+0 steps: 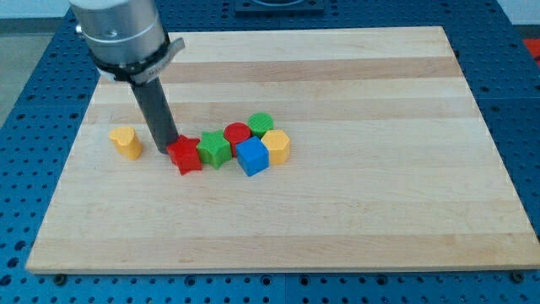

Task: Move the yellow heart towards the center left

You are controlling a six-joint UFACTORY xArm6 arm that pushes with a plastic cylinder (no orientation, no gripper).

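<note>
The arm (pixel 118 29) is cut off at the view's top; red cylinder (pixel 237 133) partly hidden.

A pale wooden board (pixel 354 211) (made of long strips) is laid flat on a blue table (pixel 25 110) dotted with small holes. Soft, even light is spread over it all.

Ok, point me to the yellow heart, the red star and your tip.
yellow heart (pixel 126 143): camera view, on its top face, alone at the view's left.
red star (pixel 185 154): camera view, on its top face.
my tip (pixel 167 150): camera view, the rod's very end, beside the red star's left edge.
</note>
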